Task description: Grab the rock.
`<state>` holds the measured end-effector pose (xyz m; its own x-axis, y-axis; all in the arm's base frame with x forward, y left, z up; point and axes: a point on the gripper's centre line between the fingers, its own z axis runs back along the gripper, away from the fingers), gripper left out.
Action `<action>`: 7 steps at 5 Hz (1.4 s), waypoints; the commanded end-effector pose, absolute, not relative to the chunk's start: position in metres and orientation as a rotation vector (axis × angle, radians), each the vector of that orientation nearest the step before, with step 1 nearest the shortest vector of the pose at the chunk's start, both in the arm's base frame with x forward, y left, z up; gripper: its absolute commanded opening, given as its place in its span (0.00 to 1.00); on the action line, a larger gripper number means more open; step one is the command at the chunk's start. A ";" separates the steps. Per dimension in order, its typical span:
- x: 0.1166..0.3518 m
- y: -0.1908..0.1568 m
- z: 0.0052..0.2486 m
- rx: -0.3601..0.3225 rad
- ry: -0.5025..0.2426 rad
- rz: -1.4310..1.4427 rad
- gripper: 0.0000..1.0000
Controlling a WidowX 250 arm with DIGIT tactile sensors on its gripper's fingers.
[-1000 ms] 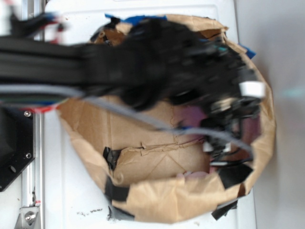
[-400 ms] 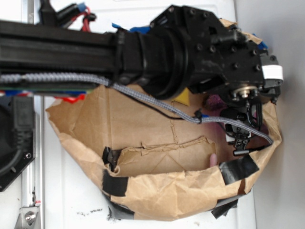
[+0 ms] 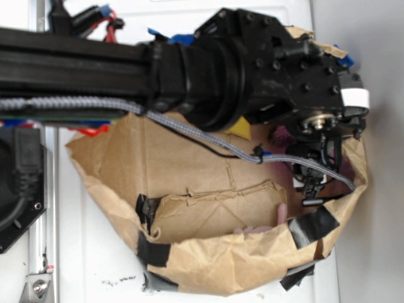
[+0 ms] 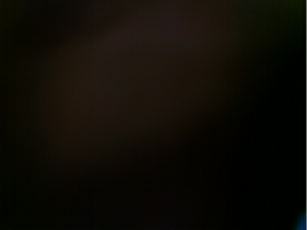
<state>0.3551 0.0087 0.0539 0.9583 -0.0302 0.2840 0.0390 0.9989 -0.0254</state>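
Inside the brown paper bag (image 3: 189, 252) on the white bench (image 3: 95, 252): robot arm (image 3: 240, 69) reaching over the opening, tool (image 3: 314, 183) lowered at the right inner wall. Tool opening and contents: cannot tell. Yellow sponge wedge (image 3: 240, 128) and pink soft toy (image 3: 282, 213) partly visible. Rock: not visible, presumably hidden beneath the arm; direction from tool undetermined. Wrist view: black.

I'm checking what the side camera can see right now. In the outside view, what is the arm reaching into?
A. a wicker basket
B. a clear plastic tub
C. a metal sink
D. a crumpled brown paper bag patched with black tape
D: the arm hangs over a wrinkled brown paper bag with black tape on its rim, and the tool sits inside the bag's right end.
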 end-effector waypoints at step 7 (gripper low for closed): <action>0.334 -0.002 0.085 -0.032 -0.356 -0.179 1.00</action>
